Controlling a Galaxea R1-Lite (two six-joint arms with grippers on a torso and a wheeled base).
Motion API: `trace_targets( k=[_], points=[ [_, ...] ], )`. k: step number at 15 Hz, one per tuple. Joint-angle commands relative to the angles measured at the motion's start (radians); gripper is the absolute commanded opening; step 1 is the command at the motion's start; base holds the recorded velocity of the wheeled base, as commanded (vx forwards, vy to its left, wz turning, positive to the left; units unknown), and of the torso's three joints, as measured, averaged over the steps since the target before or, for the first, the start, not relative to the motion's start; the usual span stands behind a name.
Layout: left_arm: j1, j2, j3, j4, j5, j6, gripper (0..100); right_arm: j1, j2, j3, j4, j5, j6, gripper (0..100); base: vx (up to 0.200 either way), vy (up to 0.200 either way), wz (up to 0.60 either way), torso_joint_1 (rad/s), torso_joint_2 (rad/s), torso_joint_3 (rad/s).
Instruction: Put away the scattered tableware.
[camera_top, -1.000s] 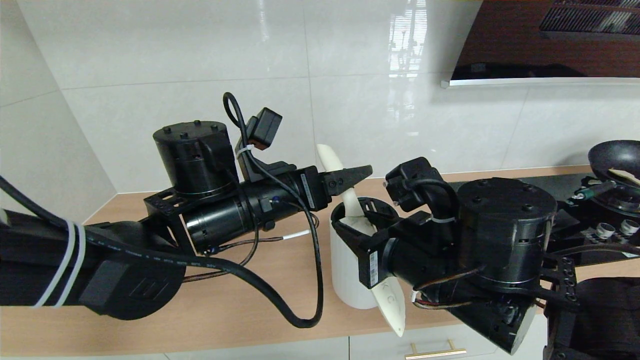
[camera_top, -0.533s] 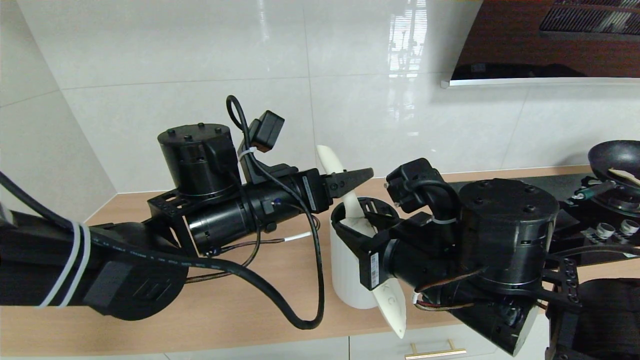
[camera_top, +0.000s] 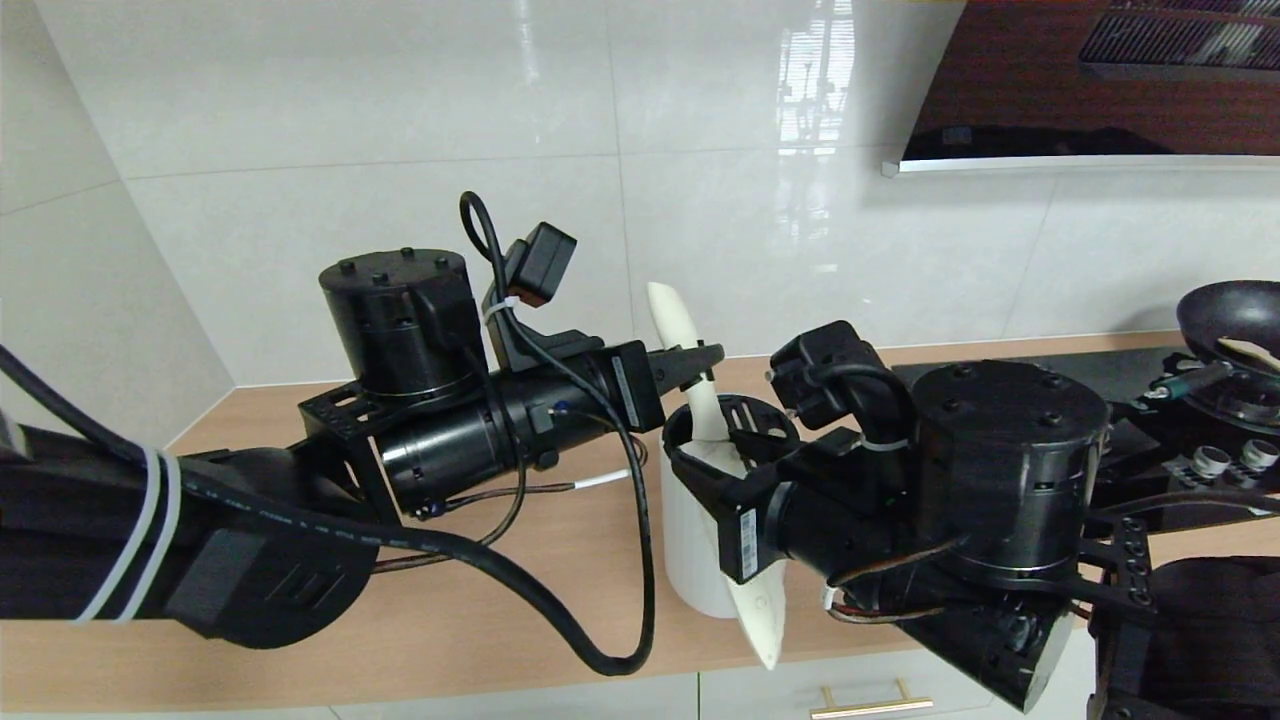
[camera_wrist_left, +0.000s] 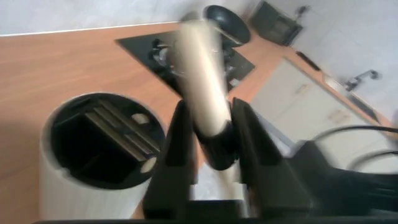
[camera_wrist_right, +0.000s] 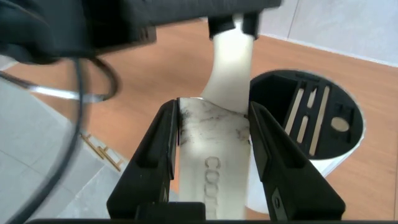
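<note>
Left gripper is closed on the narrow handle of the cream knife, the right gripper clamps its wide blade, and the white holder stands on the tabletop just under both grippers.

Head camera looks forward and down across the light wooden countertop. Both wrist cameras, close in, share its white cylindrical utensil holder and cream plastic knife.
</note>
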Motion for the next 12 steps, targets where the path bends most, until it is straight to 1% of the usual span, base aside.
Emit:
trace_targets(
  k=[1,7,8,9,10,11,12],
  points=[
    [0.0,-0.005,0.0,0.002,0.001,-0.001,0,0.0,0.001,-0.002,-0.002,-0.002,0.0,0,0.0,0.0,0.0,0.0,0.0,0.0],
    [0.0,-0.012,0.0,-0.001,0.002,-0.005,0,0.0,-0.001,-0.001,-0.002,-0.004,0.0,0,0.0,0.0,0.0,0.0,0.0,0.0],
    [0.0,-0.018,0.0,0.0,0.001,-0.007,0,0.0,-0.001,-0.001,-0.002,-0.004,0.0,100,0.0,0.0,0.0,0.0,0.0,0.0],
    [0.0,-0.025,0.0,0.002,0.001,-0.015,0,0.0,-0.001,-0.001,-0.002,-0.004,0.0,100,0.0,0.0,0.0,0.0,0.0,0.0],
    [0.0,-0.043,-0.003,0.0,-0.003,-0.067,0,0.0,-0.002,-0.001,-0.002,-0.004,0.001,100,0.0,0.0,0.0,0.0,0.0,0.0],
    [0.0,-0.055,-0.005,0.002,-0.004,-0.09,0,0.0,-0.004,-0.001,-0.008,-0.004,0.0,100,0.0,0.0,0.0,0.0,0.0,0.0],
    [0.001,-0.057,-0.005,0.0,-0.006,-0.09,0,0.0,-0.007,0.001,-0.013,-0.004,0.0,100,0.0,0.0,0.0,0.0,0.0,0.0]
  ],
)
